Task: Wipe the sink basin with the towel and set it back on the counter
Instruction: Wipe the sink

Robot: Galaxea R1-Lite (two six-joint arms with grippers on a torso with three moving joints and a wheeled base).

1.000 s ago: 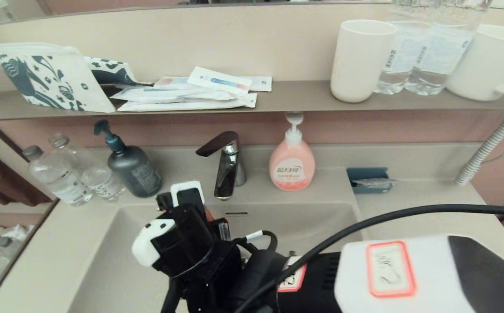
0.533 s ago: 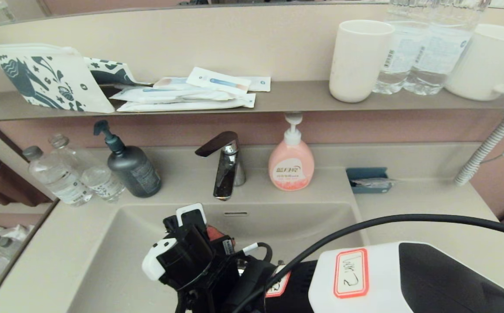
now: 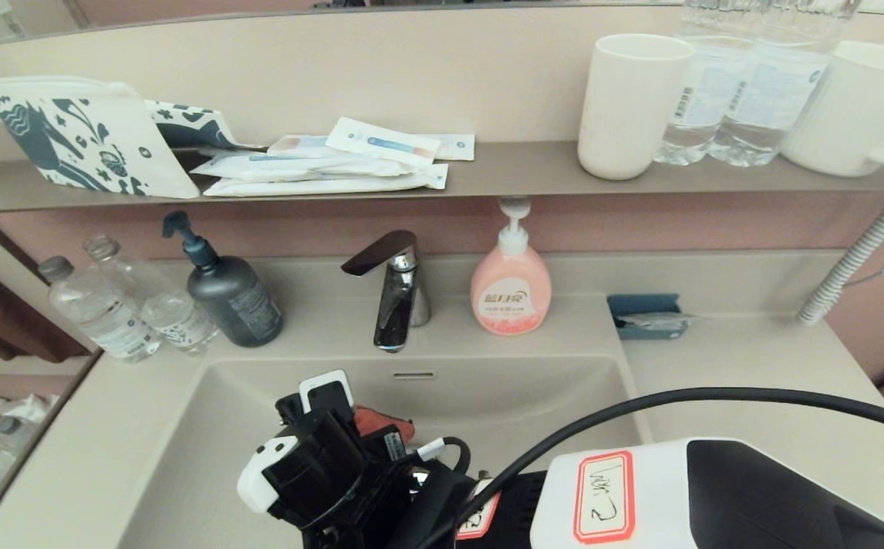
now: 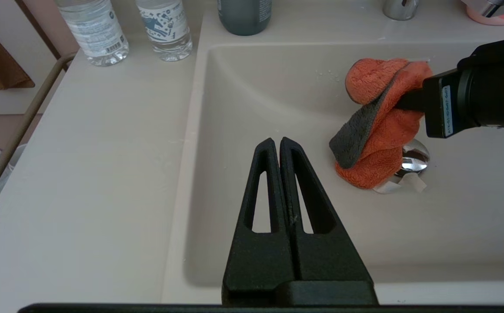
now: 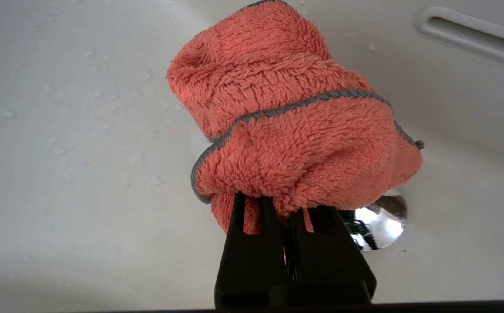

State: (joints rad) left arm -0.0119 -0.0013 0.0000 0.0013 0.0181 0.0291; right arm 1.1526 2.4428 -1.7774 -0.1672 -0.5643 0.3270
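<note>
My right gripper (image 5: 280, 204) is shut on the orange-coral towel (image 5: 291, 130), bunched with its grey edging showing. It holds the towel (image 4: 382, 126) low in the beige sink basin (image 4: 278, 100), over the chrome drain plug (image 4: 415, 158). The towel covers part of the plug (image 5: 380, 221). In the head view only a bit of towel (image 3: 380, 421) shows past the right wrist, below the overflow slot (image 3: 413, 375). My left gripper (image 4: 279, 141) is shut on nothing and hovers over the basin's near left part, apart from the towel. Beige counter (image 3: 739, 358) surrounds the basin.
Behind the basin stand the faucet (image 3: 394, 293), a pink soap bottle (image 3: 512, 286), a dark pump bottle (image 3: 228, 293) and two water bottles (image 3: 106, 305). A blue tray (image 3: 646, 314) sits at the back right. My arm's black cable (image 3: 716, 400) arcs over the right counter.
My right gripper has barely moved with the towel. The left gripper does not show in the earlier frames.
</note>
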